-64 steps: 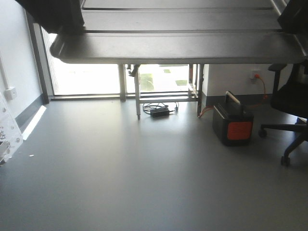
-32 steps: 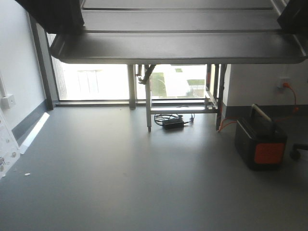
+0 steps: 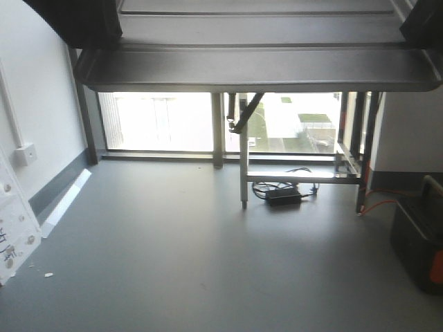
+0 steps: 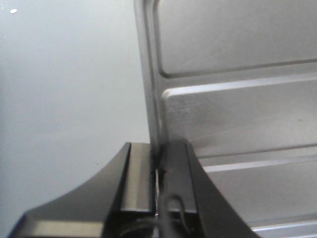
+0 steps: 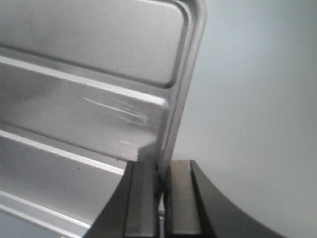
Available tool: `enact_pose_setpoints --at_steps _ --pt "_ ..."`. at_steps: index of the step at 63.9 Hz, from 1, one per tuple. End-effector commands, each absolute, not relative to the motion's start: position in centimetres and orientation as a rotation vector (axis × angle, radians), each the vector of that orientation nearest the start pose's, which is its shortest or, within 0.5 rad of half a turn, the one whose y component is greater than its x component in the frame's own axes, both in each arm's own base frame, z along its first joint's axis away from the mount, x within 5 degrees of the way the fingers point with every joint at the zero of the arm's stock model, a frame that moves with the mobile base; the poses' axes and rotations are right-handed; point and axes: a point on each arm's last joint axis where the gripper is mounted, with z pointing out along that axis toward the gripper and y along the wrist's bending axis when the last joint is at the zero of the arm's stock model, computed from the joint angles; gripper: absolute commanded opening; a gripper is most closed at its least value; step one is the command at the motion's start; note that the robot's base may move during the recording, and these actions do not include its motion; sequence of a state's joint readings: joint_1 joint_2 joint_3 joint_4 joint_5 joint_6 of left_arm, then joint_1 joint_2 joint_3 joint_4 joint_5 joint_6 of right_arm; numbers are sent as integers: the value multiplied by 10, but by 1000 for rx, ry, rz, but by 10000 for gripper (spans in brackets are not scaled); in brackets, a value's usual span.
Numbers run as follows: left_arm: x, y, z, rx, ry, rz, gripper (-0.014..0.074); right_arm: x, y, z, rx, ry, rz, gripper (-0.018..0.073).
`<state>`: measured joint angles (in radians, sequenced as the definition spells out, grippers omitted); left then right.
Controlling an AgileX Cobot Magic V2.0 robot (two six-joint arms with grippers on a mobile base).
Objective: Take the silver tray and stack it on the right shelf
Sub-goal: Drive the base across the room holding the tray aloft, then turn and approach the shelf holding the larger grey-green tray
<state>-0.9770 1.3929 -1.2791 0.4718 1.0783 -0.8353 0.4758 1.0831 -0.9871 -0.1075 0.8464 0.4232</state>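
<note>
**Desk:** Where's the tray?

**Me:** The tray (image 3: 256,68) is up in the air, stretched level across the top of my front view. I see its top side and long edge. The floor (image 3: 152,270) is well below it. It's carried from both short ends.

**Desk:** How are the grips?

**Me:** On my left wrist view the left gripper (image 4: 159,166) is pinched on the rim of one short end. One finger (image 4: 138,173) is outside the rim and the other is inside on the tray bed, with only the rim between them. The right gripper (image 5: 161,173) has the same narrow pinch on the opposite rim. The raised ridges run away from both cameras.

**Desk:** What's ahead?

**Me:** I see a bright window (image 3: 159,121), with a metal frame (image 3: 243,173) standing in front of it. A power brick (image 3: 282,196) with cables lies under the frame. A black box (image 3: 415,238) sits at the right edge. I can't make out a roller rack from here.
</note>
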Motion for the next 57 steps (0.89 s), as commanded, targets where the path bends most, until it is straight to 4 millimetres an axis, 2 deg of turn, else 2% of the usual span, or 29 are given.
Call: enact_pose_setpoints --at_steps 1,57 --pt "185 -201 368 366 2406 -29 -92 194 86 360 -165 2314 233 58" --pt "185 -201 368 365 2408 -29 -92 194 86 360 -165 2315 232 58"
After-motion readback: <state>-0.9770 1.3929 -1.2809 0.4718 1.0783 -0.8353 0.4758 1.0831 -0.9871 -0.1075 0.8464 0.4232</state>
